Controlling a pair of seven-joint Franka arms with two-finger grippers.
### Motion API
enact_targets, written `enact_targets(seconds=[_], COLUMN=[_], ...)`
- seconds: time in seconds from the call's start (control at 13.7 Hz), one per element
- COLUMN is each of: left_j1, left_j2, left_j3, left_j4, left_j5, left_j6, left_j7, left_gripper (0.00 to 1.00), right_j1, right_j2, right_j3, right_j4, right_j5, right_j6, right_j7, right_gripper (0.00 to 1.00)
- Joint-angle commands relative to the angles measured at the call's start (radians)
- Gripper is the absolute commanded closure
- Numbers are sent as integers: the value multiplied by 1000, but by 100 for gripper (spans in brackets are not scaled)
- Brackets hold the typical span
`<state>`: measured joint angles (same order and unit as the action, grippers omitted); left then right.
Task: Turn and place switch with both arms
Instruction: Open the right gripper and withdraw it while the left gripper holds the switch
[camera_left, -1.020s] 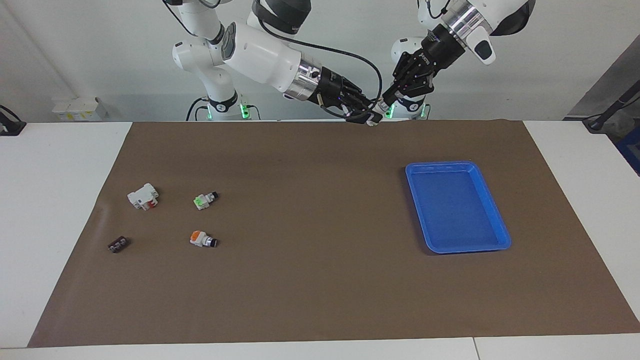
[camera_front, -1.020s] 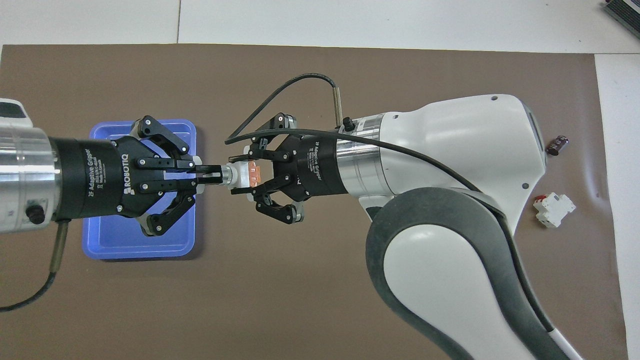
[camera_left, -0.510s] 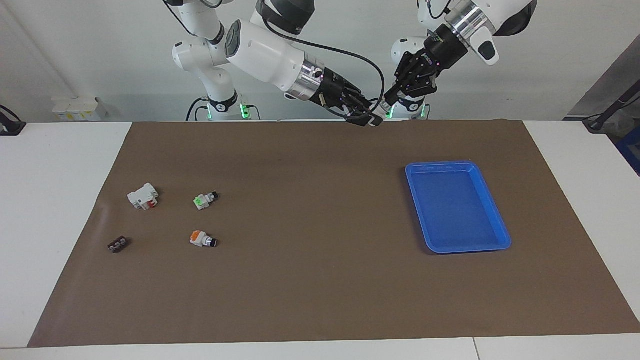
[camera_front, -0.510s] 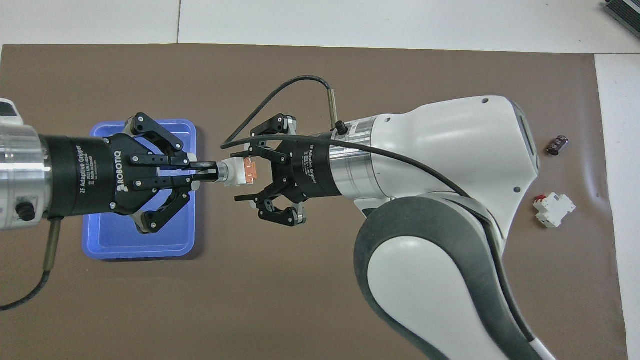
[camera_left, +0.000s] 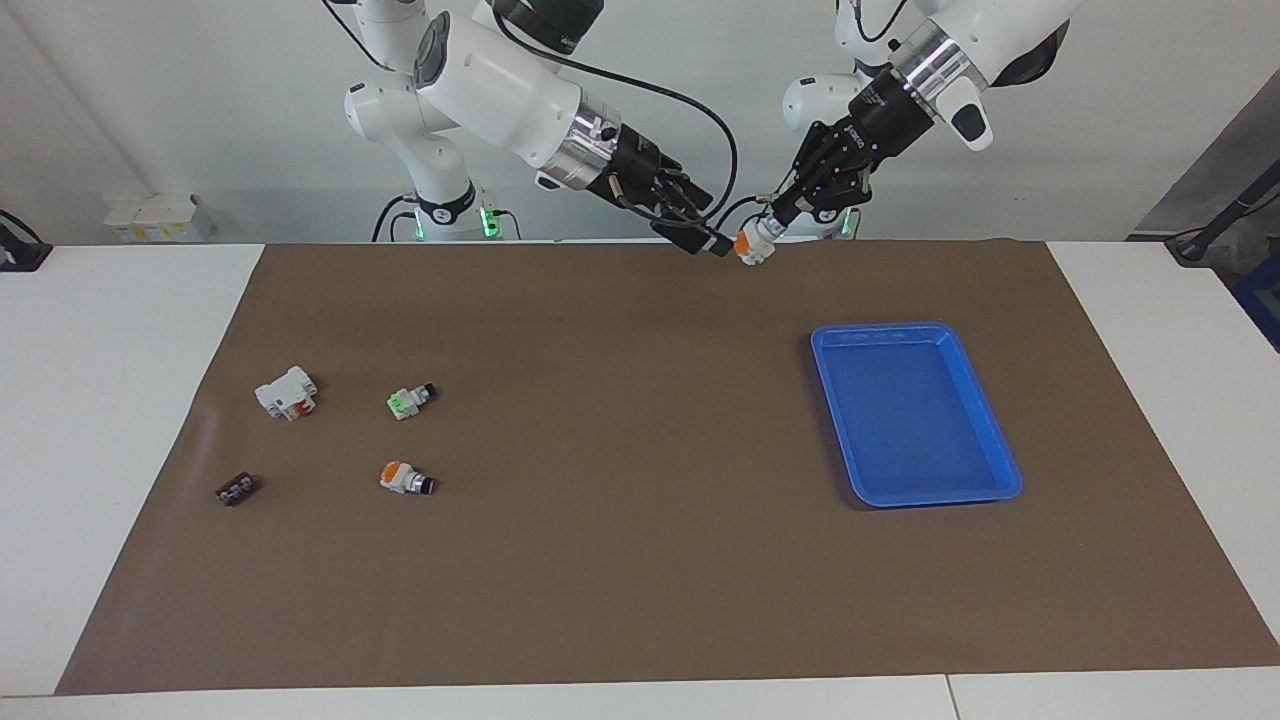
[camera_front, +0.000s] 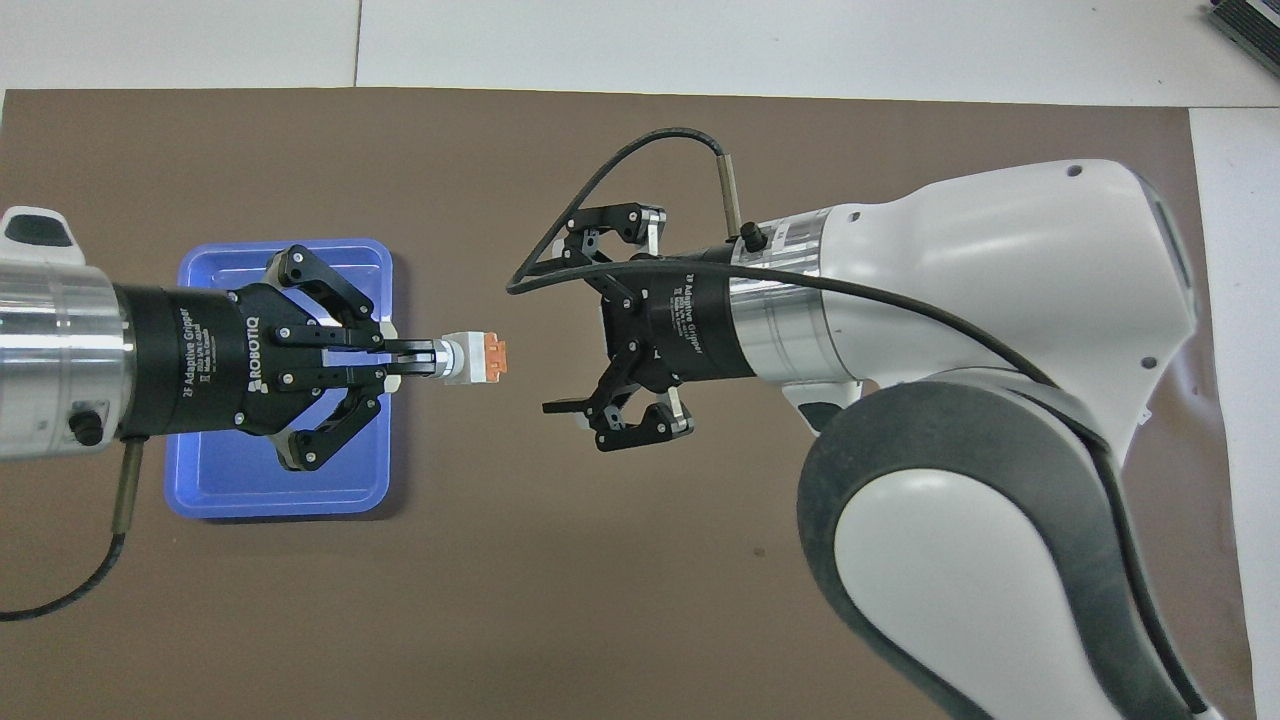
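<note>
**A:** Overhead view first: where is your switch (camera_front: 476, 358)?

**B:** You have it in the left gripper (camera_front: 428, 358), whose fingertips are clamped on its black knob end. The white blocky body and orange square block stick out toward the right gripper (camera_front: 580, 322). It is up in the air over the brown mat (camera_left: 620, 560), just off the blue tray (camera_left: 985, 420).

**A:** And your right gripper?

**B:** Its fingers are spread wide with nothing between them, and a clear gap separates it from the switch.

**A:** What has changed for you since a second ago?

**B:** Then both grippers held the switch, the right one closed on the orange end. It has since let go and drawn back; the left one has kept its grip.

**A:** What about the surfaces and shapes?

**B:** You see a matte paper-like mat, and a glossy rectangular tray with rounded corners and a raised rim. The arms are smooth white shells with silver wrist rings.
</note>
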<state>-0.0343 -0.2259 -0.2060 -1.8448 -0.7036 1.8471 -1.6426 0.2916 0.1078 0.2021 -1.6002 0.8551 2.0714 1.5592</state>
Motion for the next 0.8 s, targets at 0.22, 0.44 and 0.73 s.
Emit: enact_targets(seconds=[0.22, 0.44, 0.73], left_j1=[92, 154, 162], left_j2=[-78, -119, -93], left_j3=[-4, -6, -6], left_j4=[-226, -367, -467], left_j5=[119, 202, 357], left_j6=[36, 38, 121], left_j7=[406, 715, 949], left_gripper=[100, 100, 100], right_j1=[-74, -167, -311], right_j2=[-48, -51, -71], right_j3=[5, 3, 3], right_j4=[-14, -29, -64], right_j5=[-340, -401, -421], right_j6=[-22, -34, -121], right_j7=[-204, -344, -664], right_gripper=[0, 0, 0])
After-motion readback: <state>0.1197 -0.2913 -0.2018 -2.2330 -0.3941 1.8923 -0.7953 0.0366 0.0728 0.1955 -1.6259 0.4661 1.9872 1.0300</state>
